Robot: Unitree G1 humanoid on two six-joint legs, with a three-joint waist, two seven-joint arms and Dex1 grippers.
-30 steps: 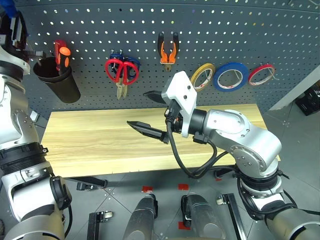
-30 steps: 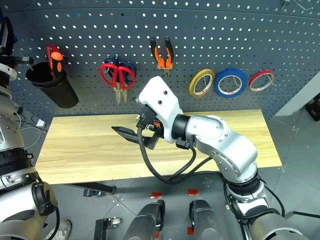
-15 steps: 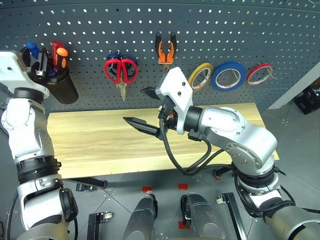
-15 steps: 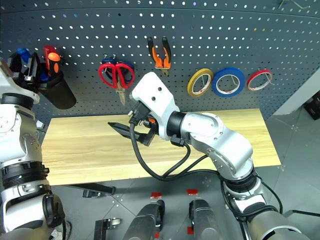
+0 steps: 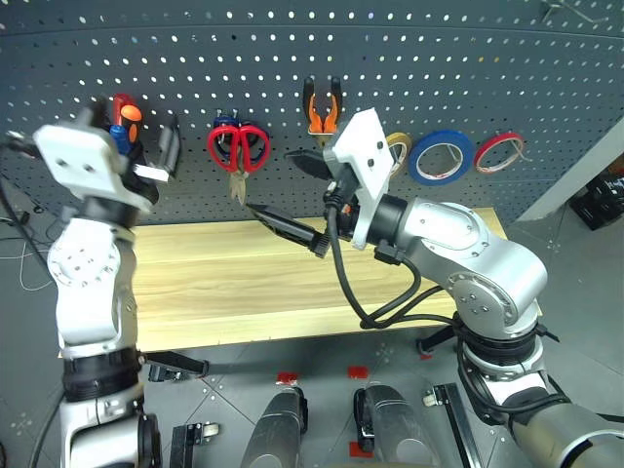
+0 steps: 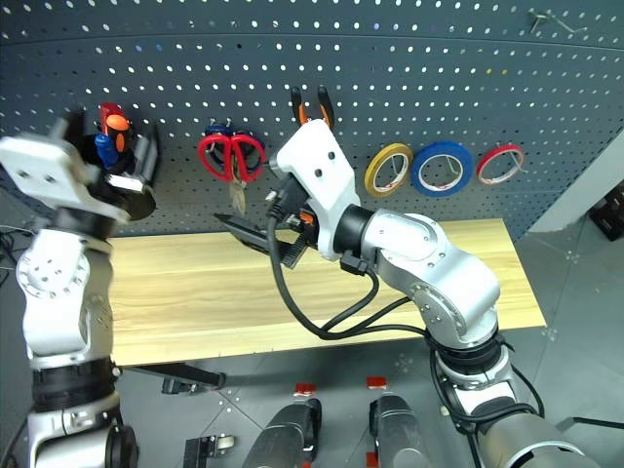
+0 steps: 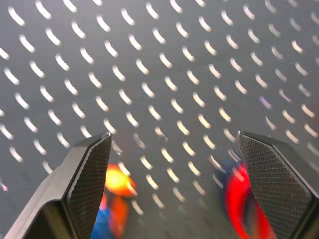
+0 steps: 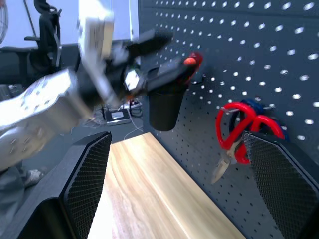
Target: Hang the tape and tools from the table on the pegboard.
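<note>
Left eye view, entry for the present moment: my left gripper (image 5: pixel 146 146) is drawing down and away from the black cup (image 6: pixel 132 200) on the pegboard (image 5: pixel 468 68), jaws parting wide with nothing between them. A second ago those jaws were clamped, up at the cup's mouth; the blue-handled screwdriver (image 6: pixel 100 146) is now standing in the cup beside the red-and-orange-handled tool (image 6: pixel 114 125). I am reading that as a completed drop-off.

My right gripper (image 5: pixel 292 200) is hovering over the table (image 5: pixel 214 283), near the board, jaws spread to their widest and carrying nothing; it is barely shifting.

Items on the board:
- red-handled scissors (image 5: pixel 237 146), hanging on a hook over the blue-handled scissors (image 5: pixel 222 124)
- orange-and-black pliers (image 5: pixel 323 105), hanging
- blue tape (image 5: pixel 441 157), hanging between the yellow roll (image 5: pixel 398 146) and the red roll (image 5: pixel 498 152)

Table top: I am seeing no tape or tool lying on the visible wood, though my right arm is covering part of it. By my judgement the hanging is finished or nearly so, and I am only pulling my arms clear.
</note>
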